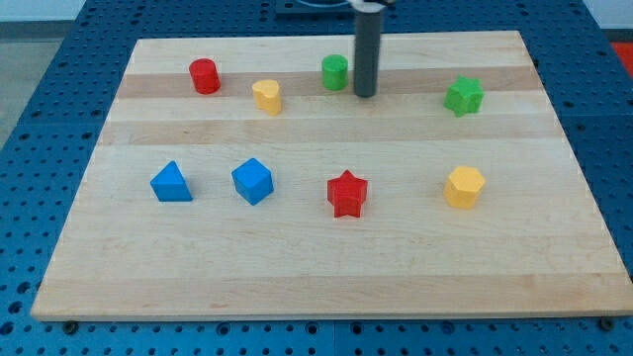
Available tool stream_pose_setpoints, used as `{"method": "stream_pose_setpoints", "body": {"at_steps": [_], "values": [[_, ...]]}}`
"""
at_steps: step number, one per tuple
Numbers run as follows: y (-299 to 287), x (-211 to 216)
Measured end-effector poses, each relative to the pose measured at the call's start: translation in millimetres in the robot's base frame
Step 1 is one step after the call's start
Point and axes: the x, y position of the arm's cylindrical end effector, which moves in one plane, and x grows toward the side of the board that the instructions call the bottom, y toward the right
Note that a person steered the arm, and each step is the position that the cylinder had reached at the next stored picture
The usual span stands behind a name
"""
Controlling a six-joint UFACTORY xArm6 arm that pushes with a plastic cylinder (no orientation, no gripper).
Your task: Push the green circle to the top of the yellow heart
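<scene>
The board was pale striped wood on a blue dotted table. Blocks were green, yellow, red and blue. The rod's tip was dark grey.

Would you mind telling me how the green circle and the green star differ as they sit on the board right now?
The green circle is a round, smooth-sided block; the green star has pointed arms. The green circle sits near the middle of the view's top, just left of my tip, while the green star lies far off to the view's right, clear of it. The yellow heart is near the circle, not the star. Both are green and rest on the wooden board.
</scene>
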Motion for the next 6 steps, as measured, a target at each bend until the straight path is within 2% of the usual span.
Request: {"method": "stream_pose_setpoints", "body": {"at_steps": [1,3,6], "values": [[0.4,-1.3],[-18.7,-39.5],[-66.8,-39.5]]}}
